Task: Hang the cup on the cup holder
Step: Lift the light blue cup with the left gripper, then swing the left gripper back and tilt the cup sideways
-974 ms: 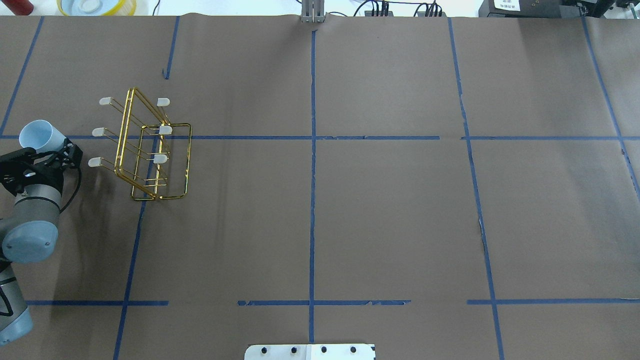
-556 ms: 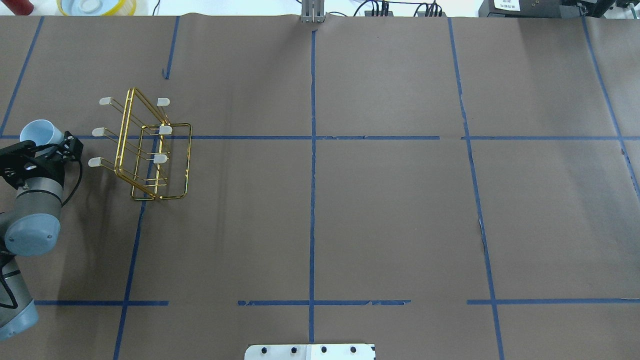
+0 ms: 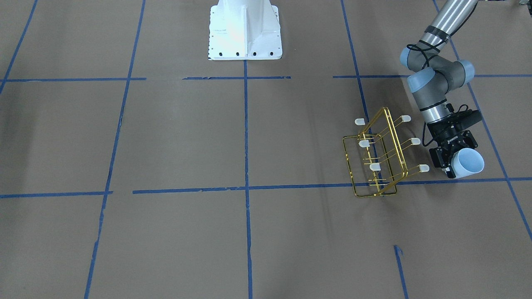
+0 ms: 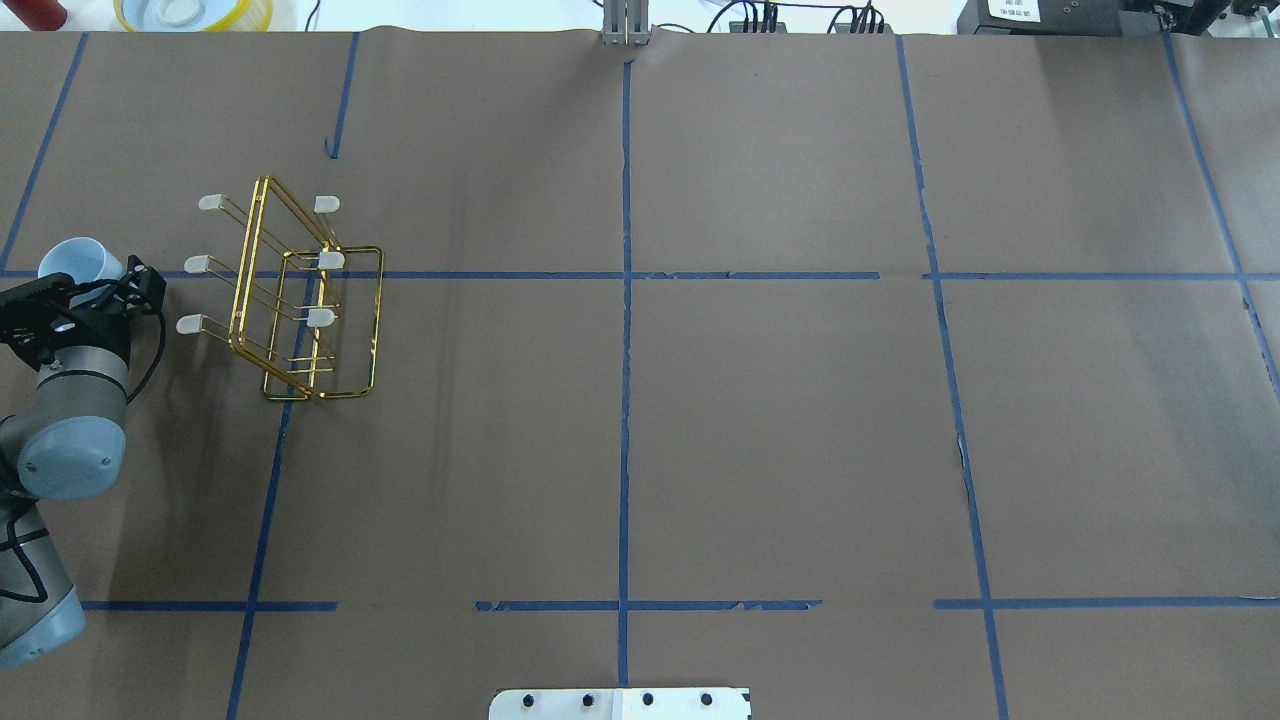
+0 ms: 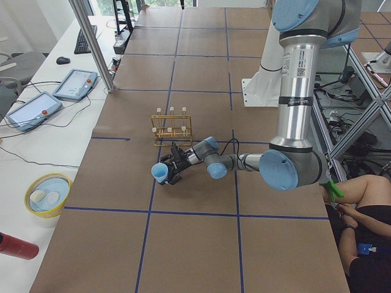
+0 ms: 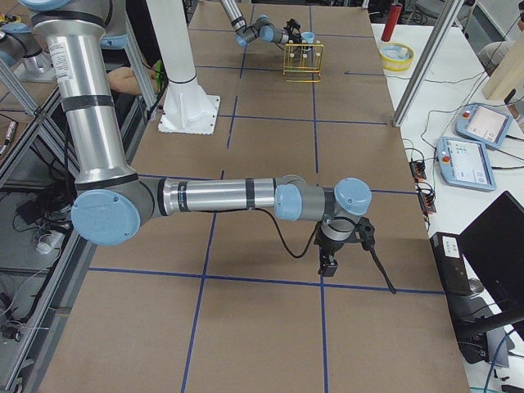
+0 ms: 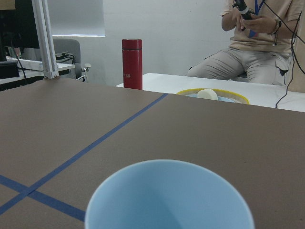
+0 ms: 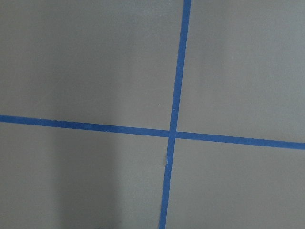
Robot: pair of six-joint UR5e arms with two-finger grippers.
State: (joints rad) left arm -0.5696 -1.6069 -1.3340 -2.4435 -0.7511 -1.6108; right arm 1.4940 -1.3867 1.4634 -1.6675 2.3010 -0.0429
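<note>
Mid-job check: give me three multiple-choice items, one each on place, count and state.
1. Where is the cup? A) at the open left gripper, on the robot's-left side of the rack B) set down at the far right C) out of view
2. How many white-tipped prongs has the rack? A) four B) six C) eight
3. The prongs are: A) all bare B) holding one cup C) holding two
Key: 1 A, the open gripper is at it beside the rack. 2 B, three on each side. 3 A, nothing hangs there.
</note>
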